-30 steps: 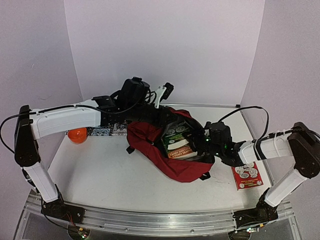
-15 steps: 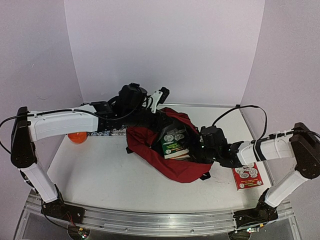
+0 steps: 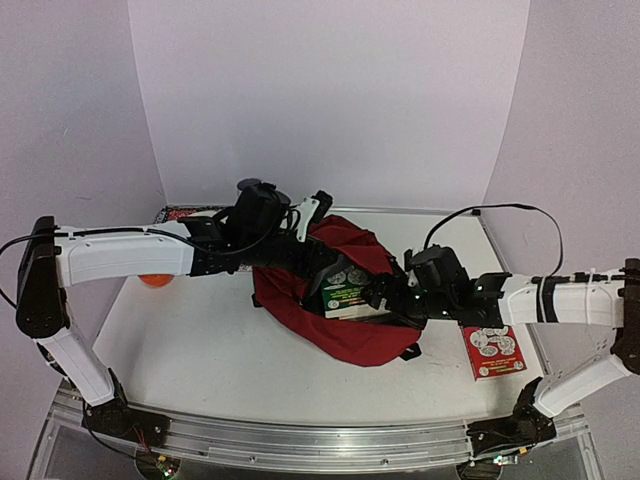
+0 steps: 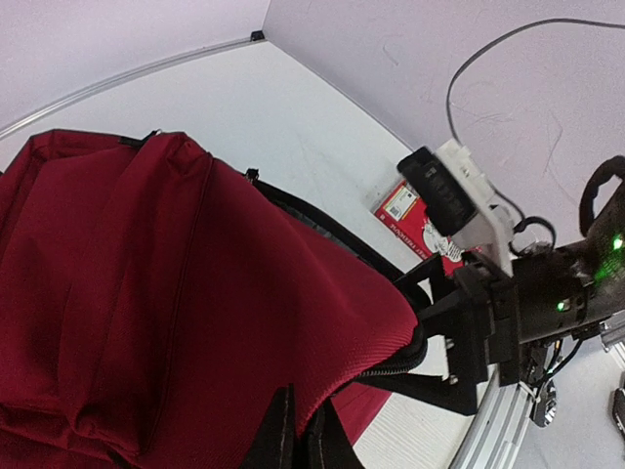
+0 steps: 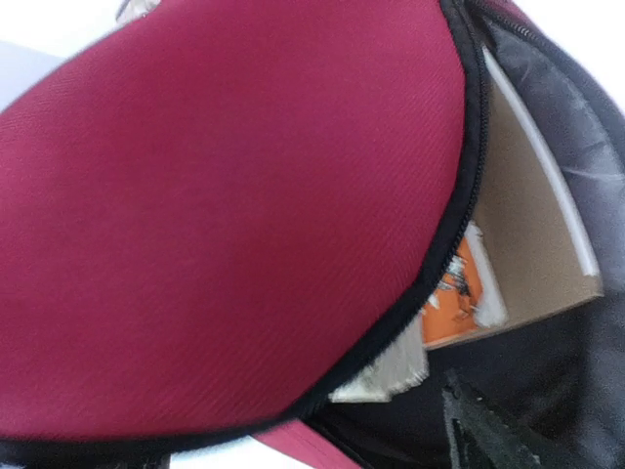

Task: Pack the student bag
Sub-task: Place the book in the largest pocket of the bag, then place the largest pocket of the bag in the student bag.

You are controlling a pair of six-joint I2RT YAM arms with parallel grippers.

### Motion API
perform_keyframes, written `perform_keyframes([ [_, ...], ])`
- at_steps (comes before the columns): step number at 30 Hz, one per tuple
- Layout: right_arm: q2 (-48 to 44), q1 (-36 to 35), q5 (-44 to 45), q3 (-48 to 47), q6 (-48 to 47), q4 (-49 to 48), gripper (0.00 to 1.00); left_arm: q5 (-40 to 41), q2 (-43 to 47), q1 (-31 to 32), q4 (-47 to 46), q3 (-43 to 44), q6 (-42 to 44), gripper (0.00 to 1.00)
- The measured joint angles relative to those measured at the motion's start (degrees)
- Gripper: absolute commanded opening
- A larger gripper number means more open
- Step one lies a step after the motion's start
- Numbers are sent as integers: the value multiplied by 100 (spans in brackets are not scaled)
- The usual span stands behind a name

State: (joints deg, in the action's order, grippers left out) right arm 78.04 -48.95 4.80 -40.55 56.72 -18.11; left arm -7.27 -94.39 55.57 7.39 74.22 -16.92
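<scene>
The student bag, dark red with black zips, lies in the middle of the table with its mouth held open. My left gripper is shut on the upper edge of the bag's fabric and lifts it. A green-covered book sits inside the opening. My right gripper is at the bag's mouth beside the book, open and holding nothing. In the right wrist view only one finger shows, inside the dark lining under a book with orange print.
A red booklet lies flat on the table at the right, next to the right forearm. An orange ball sits under the left arm. A patterned placemat lies at the back left by the wall.
My right gripper pushed left into the bag's mouth and opened, letting go of the green book, which now sits deeper in the bag. My left gripper kept its hold on the edge.
</scene>
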Motion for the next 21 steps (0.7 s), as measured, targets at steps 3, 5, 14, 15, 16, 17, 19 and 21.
perform_keyframes([
  [3,-210,2,50,-187,-339,676,98,-2,0,0,-1,-143,-67,8],
  [5,-327,16,95,-346,-566,1167,98,-1,3,0,-38,-253,-107,9],
  [14,-838,876,131,-514,-1363,2696,98,220,316,-6,-102,-883,-117,14],
  [15,-926,1087,106,-514,-1456,2778,98,251,374,-13,-104,-940,-121,16],
  [16,-1027,1310,99,-513,-1547,2834,98,278,424,-15,-108,-983,-125,18],
  [17,-1139,1561,88,-508,-1656,2880,98,298,467,-19,-119,-1018,-128,21],
  [19,-1345,2040,64,-477,-1842,2918,98,317,539,-24,-141,-1095,-160,28],
  [21,-1492,2495,57,-425,-2008,2937,98,352,617,-24,-144,-1179,-167,33],
])
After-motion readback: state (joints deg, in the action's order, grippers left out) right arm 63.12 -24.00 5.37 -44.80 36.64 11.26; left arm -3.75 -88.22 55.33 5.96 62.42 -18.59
